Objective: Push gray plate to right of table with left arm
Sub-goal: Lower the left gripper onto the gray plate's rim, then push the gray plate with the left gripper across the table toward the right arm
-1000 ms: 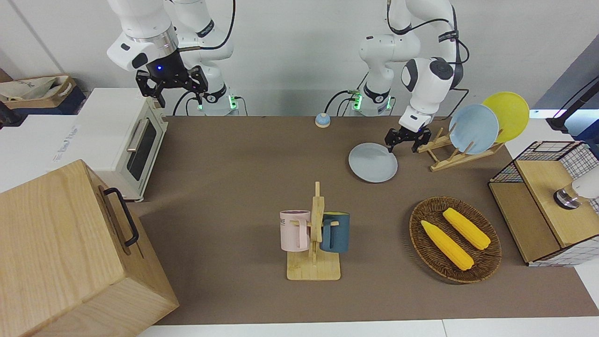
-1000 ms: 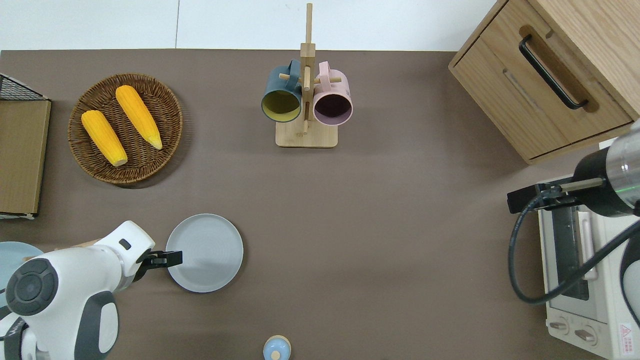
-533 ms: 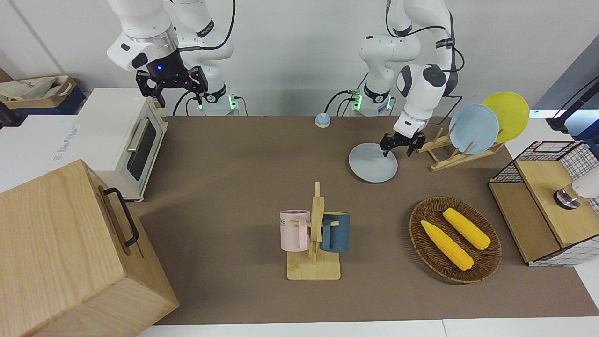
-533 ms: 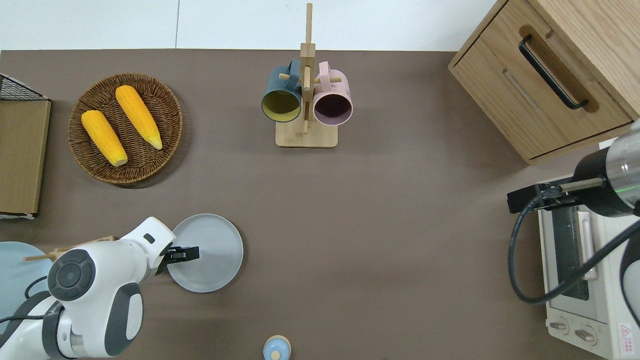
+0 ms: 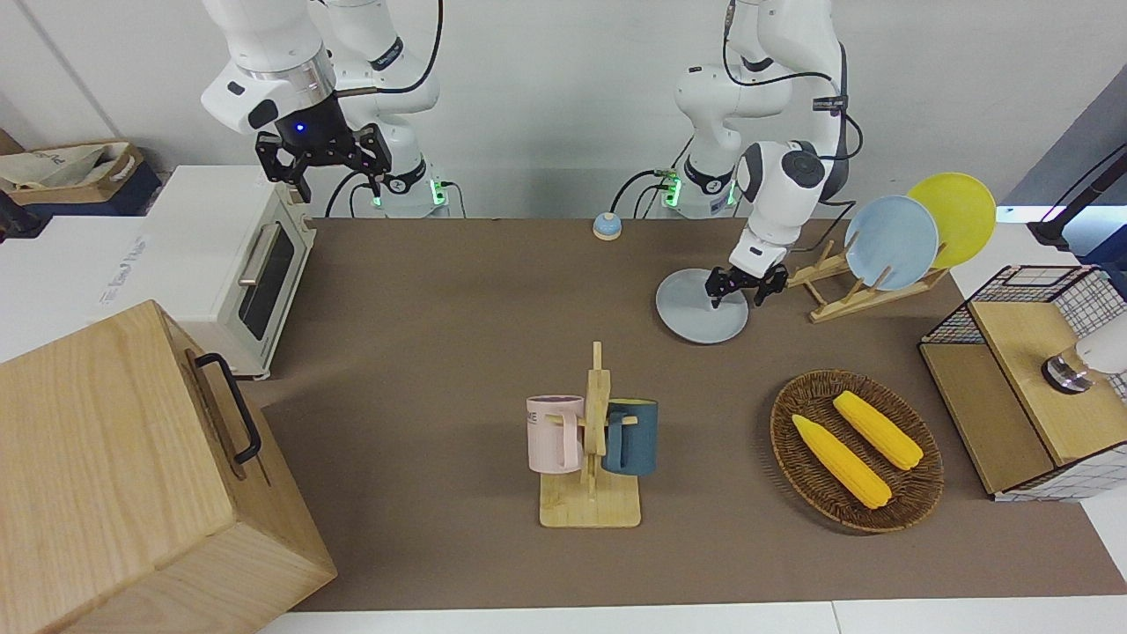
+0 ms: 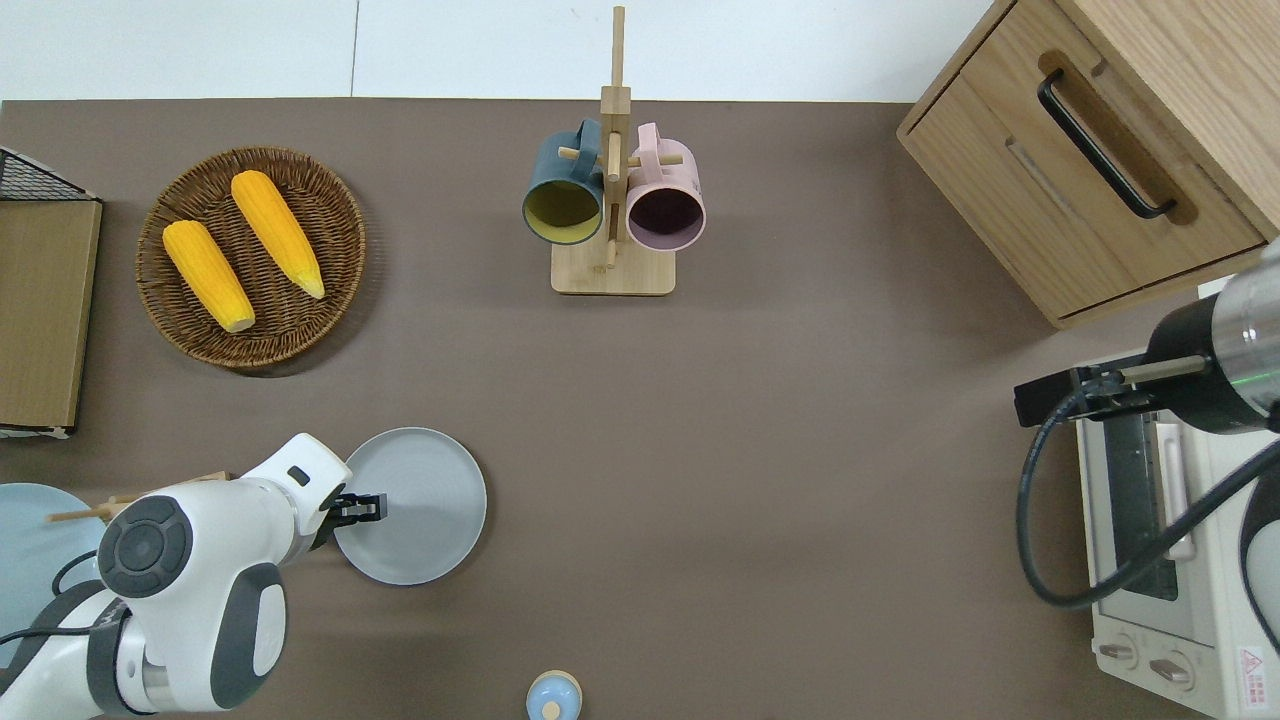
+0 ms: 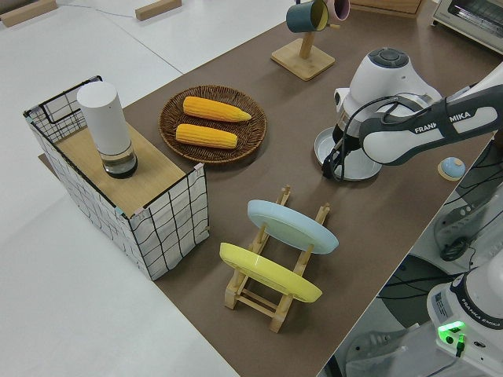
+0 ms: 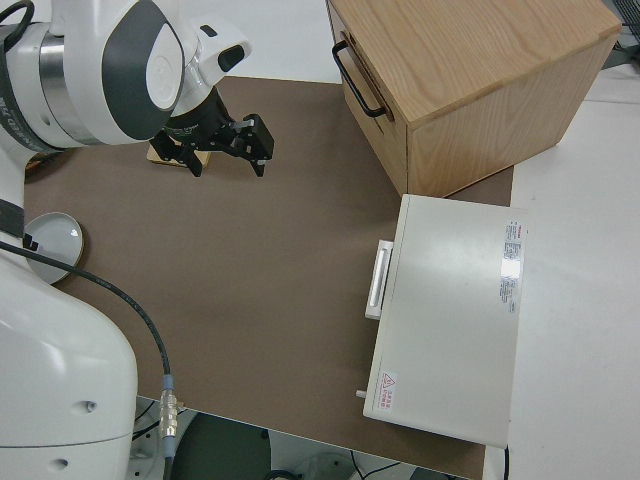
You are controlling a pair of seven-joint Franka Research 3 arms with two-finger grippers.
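The gray plate (image 5: 696, 313) lies flat on the table (image 5: 440, 291), near the robots and toward the left arm's end; it also shows in the overhead view (image 6: 425, 505) and the left side view (image 7: 357, 157). My left gripper (image 5: 735, 297) is open and low over the plate's edge on the dish rack's side, as the overhead view (image 6: 362, 508) shows. One finger is over the plate, the other near its rim. My right gripper (image 5: 322, 165) is open and parked.
A wooden dish rack (image 5: 836, 295) holds a sky-blue plate (image 5: 891, 242) and a yellow plate (image 5: 955, 216) beside the gray plate. A wicker basket (image 5: 782, 423) with two corn cobs, a mug rack (image 5: 592, 458), a bell (image 5: 606, 226), a toaster oven (image 5: 238, 255) and a wooden cabinet (image 5: 114, 475) stand around.
My left gripper has moved from just outside the plate's rim to over the plate's edge and has come lower. The plate has not moved. The right arm is still.
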